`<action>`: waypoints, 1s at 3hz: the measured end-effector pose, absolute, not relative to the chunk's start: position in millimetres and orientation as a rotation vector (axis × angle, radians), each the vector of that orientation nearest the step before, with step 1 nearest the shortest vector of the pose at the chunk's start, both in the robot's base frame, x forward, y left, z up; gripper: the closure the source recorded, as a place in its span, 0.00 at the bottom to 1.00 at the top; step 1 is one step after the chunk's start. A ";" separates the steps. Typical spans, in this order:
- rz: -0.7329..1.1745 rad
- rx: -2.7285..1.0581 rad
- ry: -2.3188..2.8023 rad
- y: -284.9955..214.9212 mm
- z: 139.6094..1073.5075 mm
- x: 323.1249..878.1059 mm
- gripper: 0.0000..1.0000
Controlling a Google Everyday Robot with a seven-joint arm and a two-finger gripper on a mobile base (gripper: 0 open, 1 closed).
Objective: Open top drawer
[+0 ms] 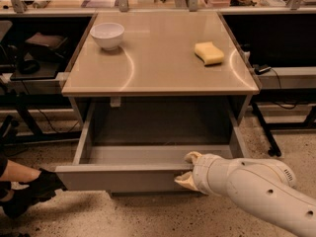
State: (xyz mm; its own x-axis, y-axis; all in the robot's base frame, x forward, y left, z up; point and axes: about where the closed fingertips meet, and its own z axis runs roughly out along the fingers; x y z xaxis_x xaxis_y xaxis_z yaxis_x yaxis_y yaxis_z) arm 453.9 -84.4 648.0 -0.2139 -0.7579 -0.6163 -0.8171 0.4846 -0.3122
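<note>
The top drawer (123,177) is pulled well out from under the tan tabletop (158,58); its grey front panel faces me and the shallow grey tray inside shows. My gripper (186,169) is at the right part of the drawer front's upper edge. One pale finger (192,157) lies over the rim on the inside, and the other finger (183,181) is against the outer face. The white arm (256,189) comes in from the lower right.
A white bowl (107,35) stands at the back left of the tabletop and a yellow sponge (209,53) at the back right. A person's black-gloved hand (29,189) is by the left end of the drawer front at lower left. Dark shelving and cables flank the table.
</note>
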 end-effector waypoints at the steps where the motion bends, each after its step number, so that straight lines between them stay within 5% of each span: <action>1: 0.103 -1.298 1.996 -85.9 652.0 454.2 1.00; 3: 0.096 -1.293 1.985 -83.1 655.5 440.1 1.00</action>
